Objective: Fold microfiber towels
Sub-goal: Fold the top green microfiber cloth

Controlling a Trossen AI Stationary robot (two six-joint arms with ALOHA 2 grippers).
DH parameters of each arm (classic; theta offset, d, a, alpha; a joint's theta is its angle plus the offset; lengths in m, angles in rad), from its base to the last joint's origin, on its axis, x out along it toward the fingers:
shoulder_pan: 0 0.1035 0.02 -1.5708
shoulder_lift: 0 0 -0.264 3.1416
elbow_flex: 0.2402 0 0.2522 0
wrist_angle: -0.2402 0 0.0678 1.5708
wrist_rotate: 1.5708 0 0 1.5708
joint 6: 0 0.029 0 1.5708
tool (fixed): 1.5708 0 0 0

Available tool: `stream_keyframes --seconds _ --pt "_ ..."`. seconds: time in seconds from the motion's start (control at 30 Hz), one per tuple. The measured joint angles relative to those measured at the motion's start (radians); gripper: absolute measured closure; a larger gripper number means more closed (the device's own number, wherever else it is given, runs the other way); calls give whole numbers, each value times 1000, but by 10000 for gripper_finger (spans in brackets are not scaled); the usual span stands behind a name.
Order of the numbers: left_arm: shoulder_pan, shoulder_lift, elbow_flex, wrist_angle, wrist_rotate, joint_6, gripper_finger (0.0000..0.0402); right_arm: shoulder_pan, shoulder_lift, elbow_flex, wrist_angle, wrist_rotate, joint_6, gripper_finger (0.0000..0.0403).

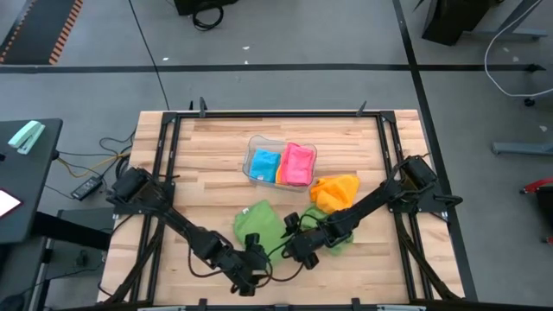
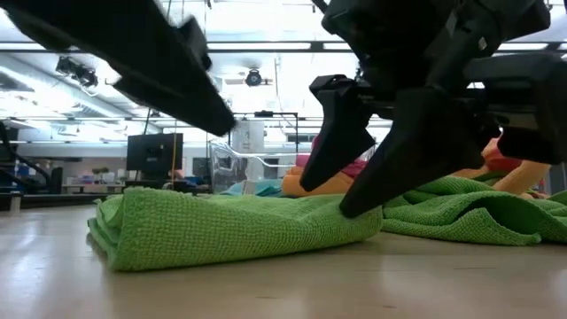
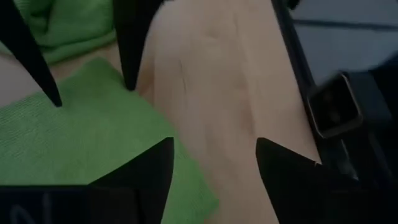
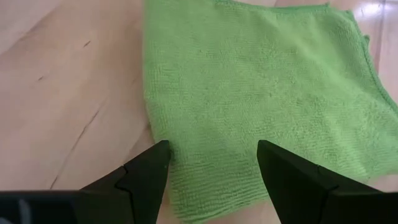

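green towel (image 1: pixel 257 222) folded on table | left gripper (image 1: pixel 251 275) spread beside it | right gripper (image 1: pixel 296 248) spread over it

The bench (image 1: pixel 199 164) is pale butcher-block wood in lengthwise strips, framed in black. Near its front edge lies a bright green towel (image 1: pixel 257 223), plain and unpatterned, with a second green towel (image 1: pixel 344 241) just beside it. An orange towel (image 1: pixel 335 190) is plain too. Toward the back edge, the clear tray (image 1: pixel 257 141) holds a blue towel (image 1: pixel 263 163) and a pink towel (image 1: pixel 297 163). The arms and their fingers (image 4: pixel 144 171) are black.
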Motion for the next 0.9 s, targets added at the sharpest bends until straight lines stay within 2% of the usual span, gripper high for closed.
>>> stream_keyframes --seconds 0.1,0.2,0.4,0.5,0.67,0.9 --pt "1 24 21 1 -54 -27 156 -3 -10 1 -34 33 -12 150" --pt "-4 52 96 -78 -101 -24 157 -2 -26 21 -102 89 -11 150" --pt "8 157 282 -355 -110 -28 177 9 -61 42 -120 89 27 150" --pt "12 198 341 -389 -111 -28 184 20 -74 40 -159 88 39 150" --pt "21 243 368 -437 -103 -53 181 46 -76 39 -162 88 48 150" --pt "24 277 368 -477 -88 -76 147 73 -76 36 -157 88 74 150"
